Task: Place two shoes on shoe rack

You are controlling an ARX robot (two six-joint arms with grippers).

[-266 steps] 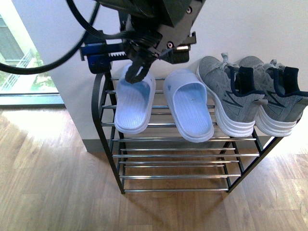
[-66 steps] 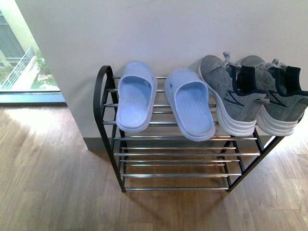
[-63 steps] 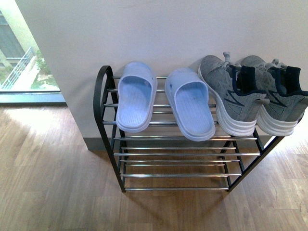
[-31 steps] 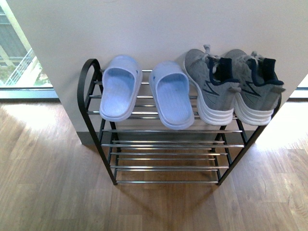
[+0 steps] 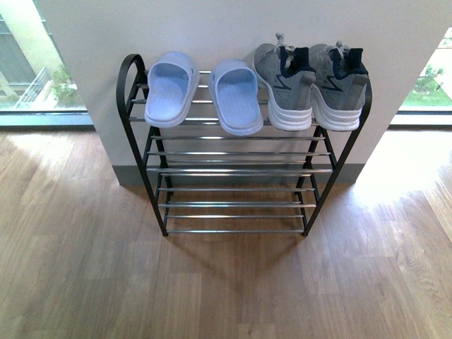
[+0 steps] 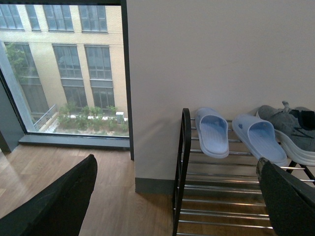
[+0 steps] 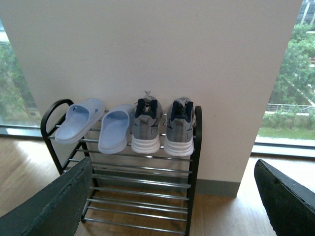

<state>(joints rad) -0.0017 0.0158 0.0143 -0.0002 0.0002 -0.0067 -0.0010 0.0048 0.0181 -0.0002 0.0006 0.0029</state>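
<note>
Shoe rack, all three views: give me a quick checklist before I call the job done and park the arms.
1. Both grey sneakers on the shoe rack's top tier: ok.
2. Both blue slides on the same tier: ok.
3. Footwear stable: ok; heels overhang the front rod.
4. Left gripper empty, jaws apart: ok.
5. Right gripper empty, jaws apart: ok.
6. Arms clear of the rack: ok.
</note>
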